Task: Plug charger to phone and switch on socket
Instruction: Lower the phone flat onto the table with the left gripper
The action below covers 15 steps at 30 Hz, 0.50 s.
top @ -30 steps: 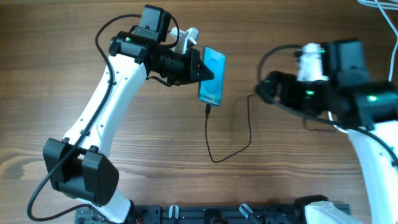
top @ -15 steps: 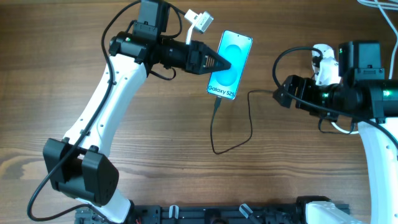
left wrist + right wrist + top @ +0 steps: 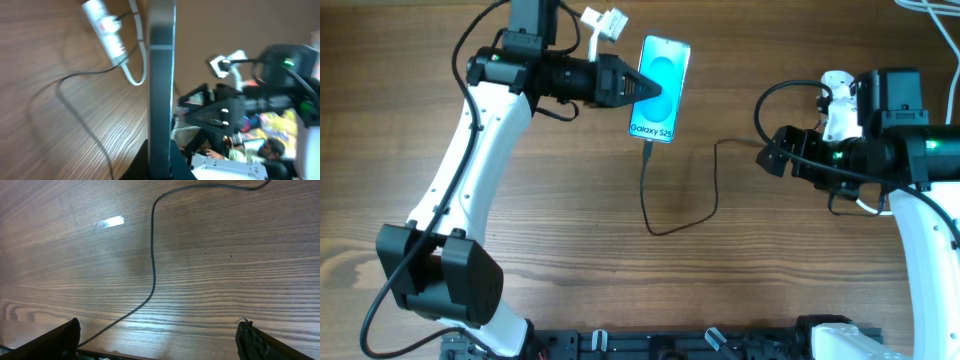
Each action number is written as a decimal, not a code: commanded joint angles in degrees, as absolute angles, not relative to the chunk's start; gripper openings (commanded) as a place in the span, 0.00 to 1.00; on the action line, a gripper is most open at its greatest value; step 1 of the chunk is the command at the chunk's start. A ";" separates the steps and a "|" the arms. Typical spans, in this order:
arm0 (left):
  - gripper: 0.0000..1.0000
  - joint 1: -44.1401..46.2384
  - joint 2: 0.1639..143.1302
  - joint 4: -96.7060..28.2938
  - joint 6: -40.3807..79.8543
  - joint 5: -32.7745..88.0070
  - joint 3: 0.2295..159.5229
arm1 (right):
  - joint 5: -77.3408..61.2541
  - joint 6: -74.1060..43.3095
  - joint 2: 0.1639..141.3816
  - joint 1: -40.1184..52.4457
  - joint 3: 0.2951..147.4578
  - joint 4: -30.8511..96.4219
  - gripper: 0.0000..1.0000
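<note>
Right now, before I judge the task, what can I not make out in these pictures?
1. Whether the socket is switched on: the left wrist view is blurred; overhead, the right arm hides it.
2. Whether the cable sits fully in the phone: too small overhead; the left wrist view shows only the phone's side.
3. The cable's far end: overhead, it runs under the right arm.
</note>
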<state>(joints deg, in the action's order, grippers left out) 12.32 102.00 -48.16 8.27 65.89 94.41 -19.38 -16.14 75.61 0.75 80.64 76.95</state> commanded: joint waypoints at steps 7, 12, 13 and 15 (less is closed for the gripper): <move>0.04 16.51 106.17 -53.34 15.55 48.49 94.70 | -19.29 -16.67 76.42 0.69 80.05 75.02 1.00; 0.04 17.12 112.64 -51.29 23.07 42.94 94.70 | -19.27 -16.53 76.42 0.69 80.01 75.05 1.00; 0.04 17.10 113.73 -50.68 22.98 42.96 94.70 | -19.27 -16.53 76.42 0.69 80.01 75.02 1.00; 0.04 17.28 115.85 -50.04 22.98 42.96 94.70 | -19.27 -16.49 76.51 0.69 80.01 74.83 1.00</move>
